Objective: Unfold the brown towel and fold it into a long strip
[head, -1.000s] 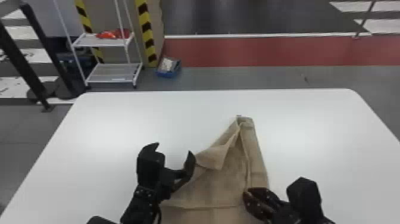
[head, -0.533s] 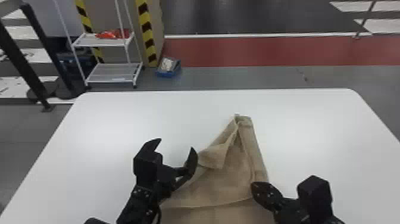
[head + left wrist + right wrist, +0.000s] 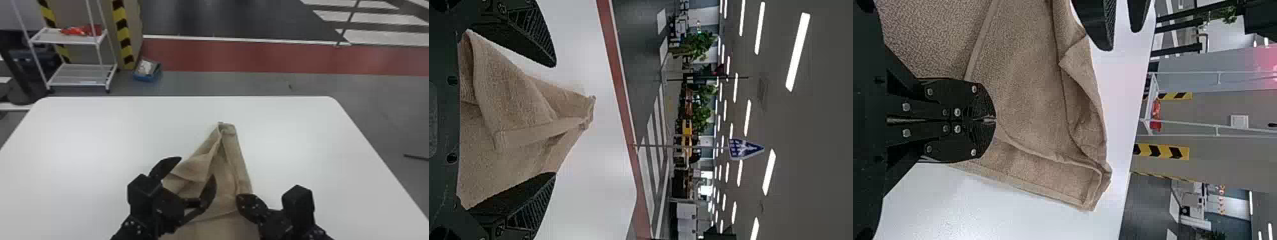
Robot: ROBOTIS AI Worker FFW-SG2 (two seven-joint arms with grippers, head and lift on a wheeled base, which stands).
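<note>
Left gripper [image 3: 196,167] open over brown towel [image 3: 223,178] on white table [image 3: 79,143]; right gripper [image 3: 239,198] closed at towel's side; blue-and-white triangular sign [image 3: 744,149] beyond.

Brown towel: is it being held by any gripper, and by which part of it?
The right gripper appears to pinch the towel near its right-hand edge, partway along. The left gripper is open.

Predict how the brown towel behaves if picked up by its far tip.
The brown towel will likely droop: its soft folds and curling hems suggest little stiffness. Its nubby weave probably grips well rather than slipping. The loose, overlapping layers near that tip may unfold or shift as it rises off the white table.
</note>
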